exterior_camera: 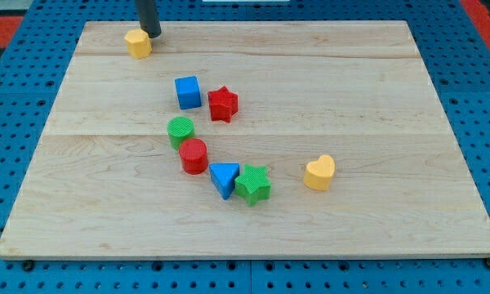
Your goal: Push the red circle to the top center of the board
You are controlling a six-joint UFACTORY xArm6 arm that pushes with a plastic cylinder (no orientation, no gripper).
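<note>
My tip point(153, 34) stands at the board's point(351, 98) top-left, just beside the yellow hexagon point(137, 43) on its right, well apart from the red circle point(193, 156); it is a bare rod with no jaws, so there is nothing to open or close. The red circle lies left of centre, touching the green circle point(180, 131) above it, with the blue triangle point(224, 178) and green star point(252, 184) just to its lower right. The blue cube point(188, 92) and red star point(222, 104) sit side by side above this cluster, and the yellow heart point(319, 172) lies apart toward the view's right.
</note>
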